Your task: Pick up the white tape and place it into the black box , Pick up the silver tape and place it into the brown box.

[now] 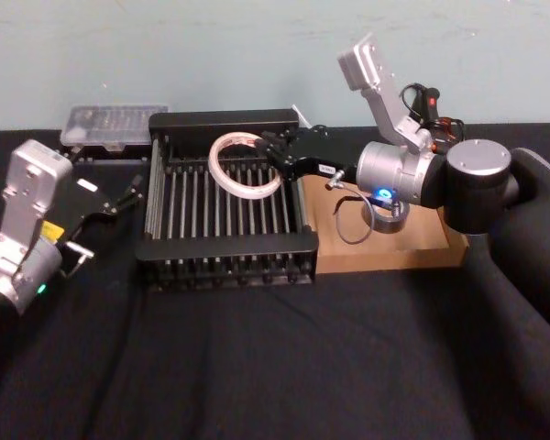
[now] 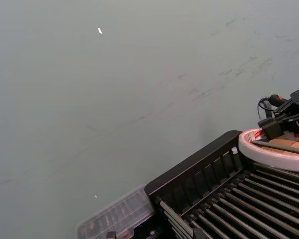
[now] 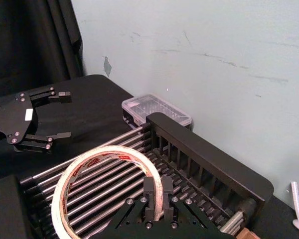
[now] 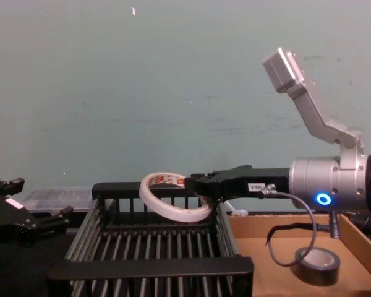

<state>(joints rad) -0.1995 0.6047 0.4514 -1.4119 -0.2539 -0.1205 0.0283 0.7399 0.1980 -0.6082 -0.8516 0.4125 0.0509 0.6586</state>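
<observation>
Tape's up: we've got the white tape (image 1: pixel 245 166) pinched in our right gripper (image 1: pixel 277 158), held above the black box (image 1: pixel 225 259). Silver tape (image 1: pixel 385 218) sits in the brown box (image 1: pixel 396 255) beside it; our left gripper (image 1: pixel 128 194) waits spread, left of that black box.

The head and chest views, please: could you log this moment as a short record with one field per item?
white tape: held above the black box's slats, tilted
right gripper: shut on the white tape's rim, over the black box
black box: nothing lying on its slats
silver tape: lying flat in the brown box
brown box: right of the black box
left gripper: open, left of the black box
</observation>
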